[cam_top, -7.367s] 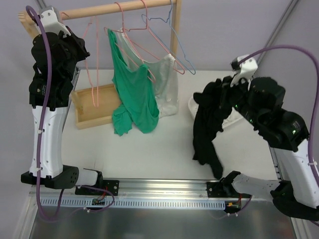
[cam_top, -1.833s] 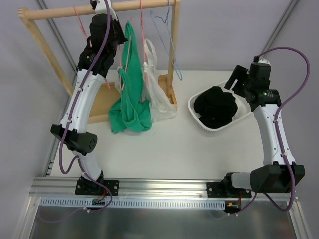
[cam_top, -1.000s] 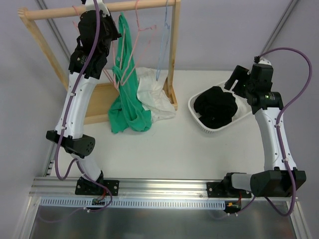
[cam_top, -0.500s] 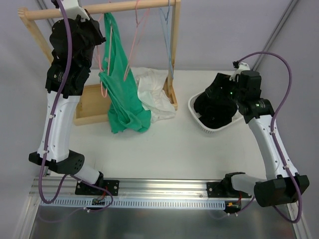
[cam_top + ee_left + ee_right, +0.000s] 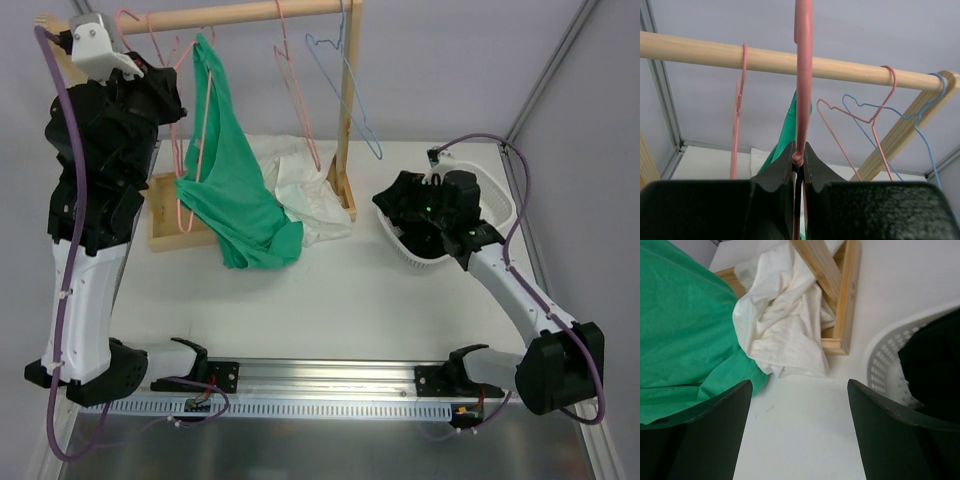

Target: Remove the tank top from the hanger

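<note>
The left gripper (image 5: 798, 161) pinches the pink hanger (image 5: 803, 75), the right gripper (image 5: 798, 386) gapes empty, so the tank top (image 5: 235, 190) could snag there.

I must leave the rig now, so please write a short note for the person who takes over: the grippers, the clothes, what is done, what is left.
Left gripper: shut on the wire of a pink hanger, high up by the wooden rod.
Right gripper: open, empty, low over the table, facing the white top.
Green top: on a pink hanger, apparently the gripped one; lower end on the table.
Done: white top lies at the rack's foot; black clothing in the basket.
Left: pull the green top off.
</note>
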Controlling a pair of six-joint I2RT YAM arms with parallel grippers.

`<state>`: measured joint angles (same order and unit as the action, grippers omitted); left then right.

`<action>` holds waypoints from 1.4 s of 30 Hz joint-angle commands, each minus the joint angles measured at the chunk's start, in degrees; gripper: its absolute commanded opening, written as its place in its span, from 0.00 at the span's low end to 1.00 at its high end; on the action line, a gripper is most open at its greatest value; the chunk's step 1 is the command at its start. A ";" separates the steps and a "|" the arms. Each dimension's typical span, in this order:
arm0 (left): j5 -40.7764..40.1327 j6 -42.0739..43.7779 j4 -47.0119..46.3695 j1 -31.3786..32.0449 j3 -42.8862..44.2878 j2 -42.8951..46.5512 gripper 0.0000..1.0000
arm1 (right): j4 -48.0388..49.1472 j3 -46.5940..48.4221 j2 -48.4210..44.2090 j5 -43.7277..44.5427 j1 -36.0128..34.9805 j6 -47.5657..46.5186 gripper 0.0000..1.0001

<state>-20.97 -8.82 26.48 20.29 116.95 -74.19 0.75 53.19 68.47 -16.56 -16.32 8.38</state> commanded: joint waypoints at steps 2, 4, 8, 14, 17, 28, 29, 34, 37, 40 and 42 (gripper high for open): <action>4.62 -2.60 -4.68 0.54 -2.59 6.24 0.00 | 15.06 -0.19 3.94 -0.58 -5.03 0.59 0.82; 6.63 -3.57 -4.68 0.62 -4.17 9.22 0.00 | 15.51 1.29 5.88 0.20 -7.57 0.23 0.82; 10.06 -4.89 -4.77 0.54 -9.00 14.24 0.00 | 16.65 3.14 10.54 1.00 -10.84 -0.03 0.83; 15.52 -5.95 -4.59 0.54 -12.44 20.49 0.00 | 17.79 6.31 18.54 2.40 -14.53 -0.91 0.83; 17.63 -7.17 -4.51 0.62 -12.62 22.51 0.00 | 17.79 8.59 22.57 3.90 -16.02 -1.44 0.83; 17.46 -8.23 -3.98 0.62 -13.85 25.85 0.00 | 18.32 19.40 37.17 5.22 -19.45 -1.61 0.85; 17.20 -8.23 -3.89 0.54 -13.68 25.85 0.00 | 18.32 20.71 38.05 5.57 -19.72 -2.05 0.85; 16.93 -7.62 -3.63 0.62 -12.71 25.59 0.00 | 13.77 25.90 43.66 10.30 -21.47 -5.65 0.85; 16.93 -7.53 -3.54 0.62 -12.27 25.41 0.00 | 11.21 28.37 45.43 13.30 -22.35 -6.97 0.85; 16.84 -7.44 -3.45 0.54 -12.27 25.50 0.00 | 4.91 32.13 48.16 18.38 -22.62 -7.68 0.82; 16.67 -7.44 -3.37 0.62 -12.53 25.59 0.01 | 2.51 33.29 49.66 18.84 -22.71 -7.68 0.76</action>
<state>-4.80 -15.88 26.55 20.32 103.00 -48.71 8.56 82.87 116.75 -3.09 -39.05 2.48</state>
